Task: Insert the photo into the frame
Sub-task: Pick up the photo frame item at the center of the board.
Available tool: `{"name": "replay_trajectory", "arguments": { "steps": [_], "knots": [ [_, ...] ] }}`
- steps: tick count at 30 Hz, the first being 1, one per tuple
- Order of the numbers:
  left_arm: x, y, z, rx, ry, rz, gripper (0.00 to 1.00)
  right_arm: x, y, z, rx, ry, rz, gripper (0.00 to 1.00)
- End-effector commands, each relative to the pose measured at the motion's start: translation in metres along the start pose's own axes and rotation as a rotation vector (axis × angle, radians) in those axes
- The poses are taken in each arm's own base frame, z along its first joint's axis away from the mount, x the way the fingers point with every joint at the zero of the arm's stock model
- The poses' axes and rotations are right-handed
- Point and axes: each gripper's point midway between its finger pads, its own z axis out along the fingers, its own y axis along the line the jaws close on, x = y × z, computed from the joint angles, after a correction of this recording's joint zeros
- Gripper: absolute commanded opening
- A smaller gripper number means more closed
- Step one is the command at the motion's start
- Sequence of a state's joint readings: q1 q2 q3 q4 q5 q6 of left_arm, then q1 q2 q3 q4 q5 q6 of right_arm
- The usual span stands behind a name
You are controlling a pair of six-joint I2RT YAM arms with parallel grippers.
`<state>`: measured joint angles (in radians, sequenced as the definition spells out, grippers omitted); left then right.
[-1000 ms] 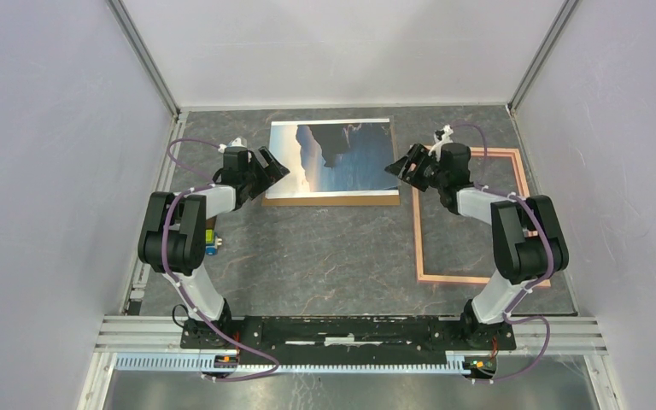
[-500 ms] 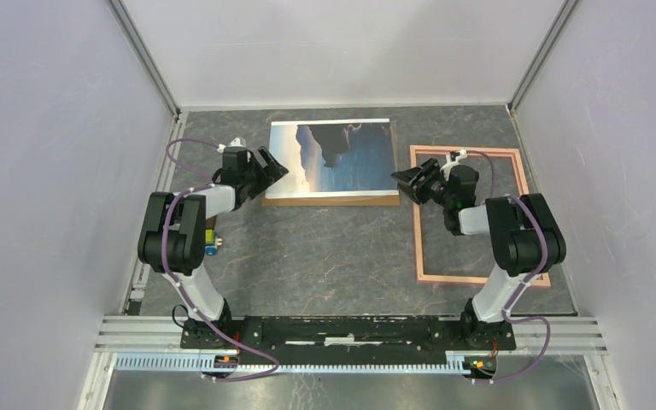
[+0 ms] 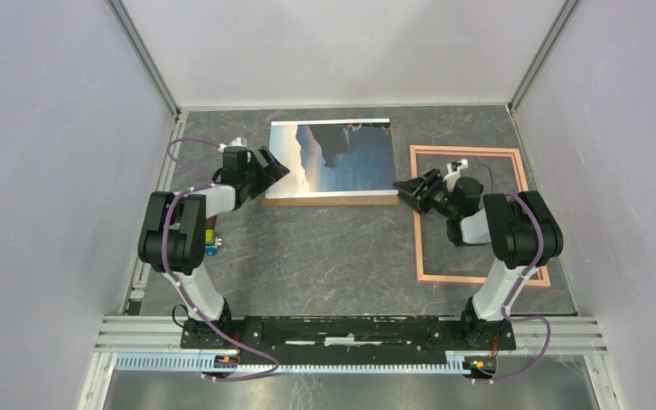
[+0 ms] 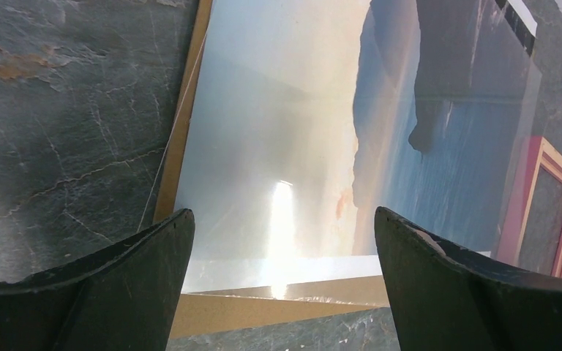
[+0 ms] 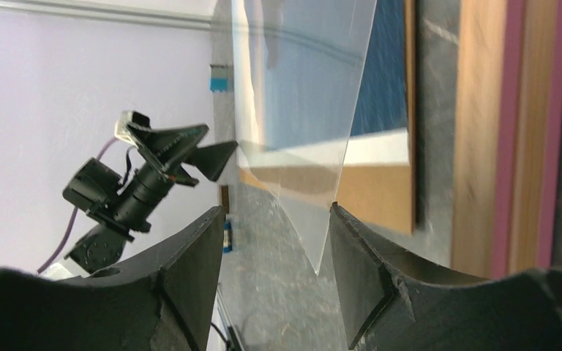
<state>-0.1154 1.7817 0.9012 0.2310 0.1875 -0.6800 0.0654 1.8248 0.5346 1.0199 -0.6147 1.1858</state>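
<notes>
Top external view shows you the photo [image 3: 333,162] lying on a brown board [image 3: 333,201] at the table's far middle, with the frame [image 3: 416,239] just beside it on the right. Your left gripper [image 3: 279,175] is spread at the photo's near left corner. Your right gripper [image 3: 400,190] gapes at the near right corner, a clear sheet [image 5: 300,88] tip between its fingers

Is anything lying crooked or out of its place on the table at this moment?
Yes. A clear sheet over the photo lies crooked: its corner juts past the brown backing board, between the open fingers of the right gripper. The frame lies empty beside them.
</notes>
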Motion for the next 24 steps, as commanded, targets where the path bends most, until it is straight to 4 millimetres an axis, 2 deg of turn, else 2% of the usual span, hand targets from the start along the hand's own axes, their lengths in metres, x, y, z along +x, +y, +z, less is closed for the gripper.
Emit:
{"name": "replay_trajectory", "arguments": {
  "steps": [1, 5, 8, 11, 14, 17, 20, 24],
  "knots": [
    [0.029, 0.014, 0.004, -0.031, 0.108, 0.007, 0.99, 0.014, 0.017, -0.016, -0.078, 0.028, -0.045, 0.61],
    [0.032, 0.007, 0.005, -0.002, 0.127, 0.025, 0.99, 0.019, 0.007, -0.024, -0.037, 0.034, -0.074, 0.61],
    [0.037, -0.002, 0.007, 0.034, 0.16, 0.03, 0.99, 0.021, -0.008, -0.025, 0.029, 0.049, -0.108, 0.63],
    [0.038, 0.001, 0.008, 0.01, 0.16, 0.026, 0.99, 0.023, -0.022, -0.027, 0.097, 0.053, -0.116, 0.65],
    [0.034, 0.008, 0.007, -0.036, 0.137, 0.029, 0.99, 0.023, -0.047, -0.035, 0.246, 0.049, -0.15, 0.69],
    [0.032, 0.013, 0.006, -0.061, 0.129, 0.024, 1.0, 0.022, -0.065, -0.044, 0.368, 0.046, -0.194, 0.73],
    [0.032, 0.015, 0.007, -0.069, 0.13, 0.023, 1.0, 0.024, -0.071, -0.044, 0.407, 0.049, -0.194, 0.74],
    [0.032, 0.016, 0.007, -0.078, 0.127, 0.02, 1.0, 0.033, -0.071, -0.029, 0.471, 0.108, -0.212, 0.74]
  ]
}}
